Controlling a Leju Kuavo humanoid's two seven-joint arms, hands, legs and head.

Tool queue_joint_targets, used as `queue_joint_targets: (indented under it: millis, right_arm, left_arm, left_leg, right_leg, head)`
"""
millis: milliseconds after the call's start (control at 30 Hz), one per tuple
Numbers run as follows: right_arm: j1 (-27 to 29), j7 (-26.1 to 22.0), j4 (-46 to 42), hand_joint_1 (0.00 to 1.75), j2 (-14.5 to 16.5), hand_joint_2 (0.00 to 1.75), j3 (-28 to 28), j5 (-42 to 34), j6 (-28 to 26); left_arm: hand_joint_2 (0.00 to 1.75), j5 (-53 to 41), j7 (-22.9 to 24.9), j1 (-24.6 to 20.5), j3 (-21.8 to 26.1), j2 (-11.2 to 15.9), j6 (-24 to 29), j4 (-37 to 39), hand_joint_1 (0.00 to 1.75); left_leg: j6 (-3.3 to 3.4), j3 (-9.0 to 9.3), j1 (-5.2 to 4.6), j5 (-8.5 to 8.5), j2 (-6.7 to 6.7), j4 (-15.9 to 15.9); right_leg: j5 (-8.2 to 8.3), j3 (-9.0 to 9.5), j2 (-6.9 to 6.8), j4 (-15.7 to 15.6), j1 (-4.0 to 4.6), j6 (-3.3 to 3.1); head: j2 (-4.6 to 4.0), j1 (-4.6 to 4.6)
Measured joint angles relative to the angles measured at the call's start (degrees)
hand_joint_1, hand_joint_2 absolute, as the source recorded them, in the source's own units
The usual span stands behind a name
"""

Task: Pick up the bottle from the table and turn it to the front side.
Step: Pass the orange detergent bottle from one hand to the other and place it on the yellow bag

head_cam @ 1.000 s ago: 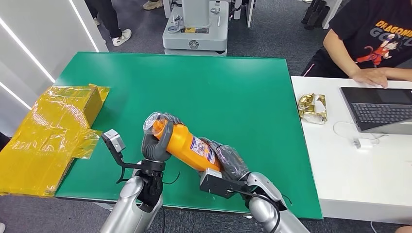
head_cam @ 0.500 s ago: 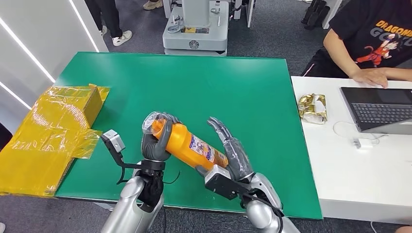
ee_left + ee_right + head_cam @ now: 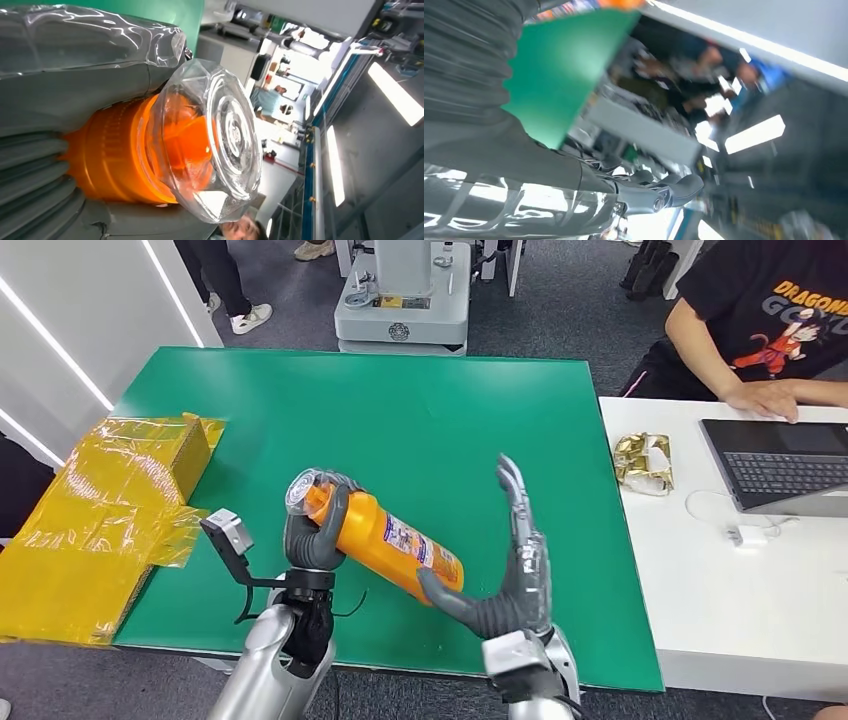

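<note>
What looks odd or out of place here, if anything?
The orange bottle lies tilted, held above the green table near its clear cap by the left hand alone. The right hand is spread open beside its base. Nothing looks spilled or damaged.

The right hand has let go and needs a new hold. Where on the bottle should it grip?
Probably the free lower body of the bottle, from the right. The left hand wraps the neck below the clear cap, and the open right hand is moving away from the base.
</note>
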Motion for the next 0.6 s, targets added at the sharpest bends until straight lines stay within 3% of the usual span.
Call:
queue_joint_targets:
  millis: [233, 600]
  right_arm:
    - [3.69, -3.69, -7.02, 0.0, 1.06, 1.75, 1.36, -4.65, -7.76]
    - [4.52, -4.31, -9.24, 0.0, 1.53, 1.75, 2.64, -5.93, -8.54]
  left_arm:
    - [1.75, -6.24, -1.77, -1.12, 0.73, 1.63, 5.19, -2.09, 1.75]
    - [1.75, -14.95, -3.76, -1.9, 1.22, 5.82, 9.55, -4.32, 1.75]
  left_leg:
    - [-0.02, 0.01, 0.01, 0.02, 0.01, -0.02]
    - [-0.06, 0.02, 0.01, 0.04, 0.0, -0.02]
  right_leg:
    - [-0.01, 0.01, 0.0, 0.01, 0.01, -0.01]
    - [0.0, 0.01, 0.01, 0.03, 0.0, -0.01]
  head:
    - [0.0, 0.01]
    - [0.0, 0.02]
